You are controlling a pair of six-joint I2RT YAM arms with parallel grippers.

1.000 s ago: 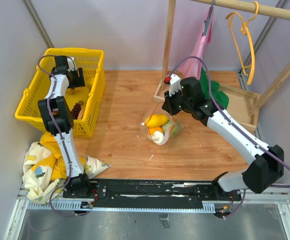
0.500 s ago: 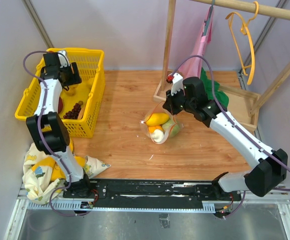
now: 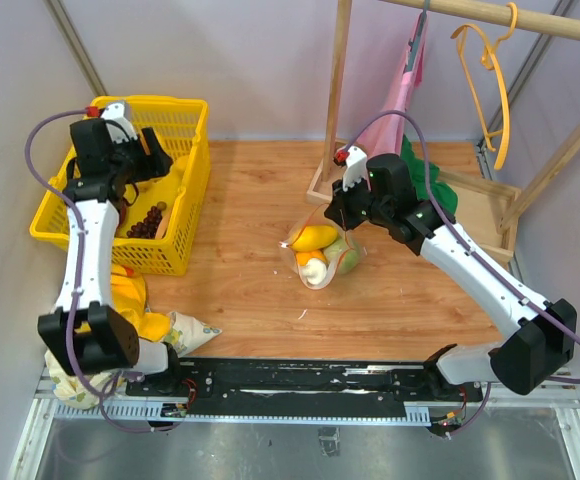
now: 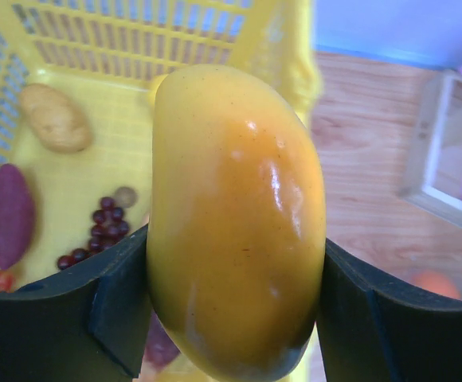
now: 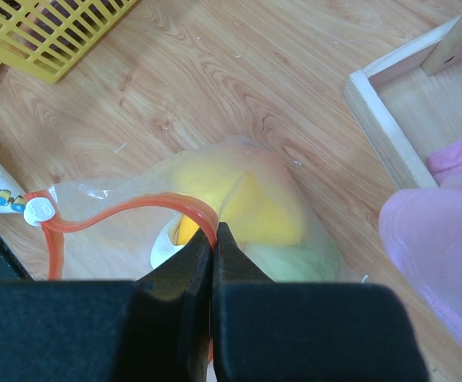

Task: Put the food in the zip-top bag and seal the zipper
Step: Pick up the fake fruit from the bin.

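Note:
My left gripper (image 4: 235, 314) is shut on a yellow-orange toy mango (image 4: 235, 215), held above the yellow mesh basket (image 3: 185, 115) at the far left. Left in the basket are a potato (image 4: 56, 118), a purple sweet potato (image 4: 6, 215) and dark grapes (image 4: 95, 231). The zip-top bag (image 3: 322, 255) lies mid-table with a yellow fruit (image 3: 315, 238) and a green one (image 3: 346, 258) inside. My right gripper (image 5: 215, 239) is shut on the orange-red zipper (image 5: 119, 211), which curves away from it with the bag's mouth open.
Crumpled printed and yellow cloths lie at the near left by the left arm's base. A wooden rack base (image 3: 475, 205) stands at the right, with pink cloth (image 3: 410, 70), green cloth (image 3: 435, 185) and an orange hanger (image 3: 490, 70).
The left arm has risen out of the basket with the mango in its jaws. The right gripper and the bag have barely moved.

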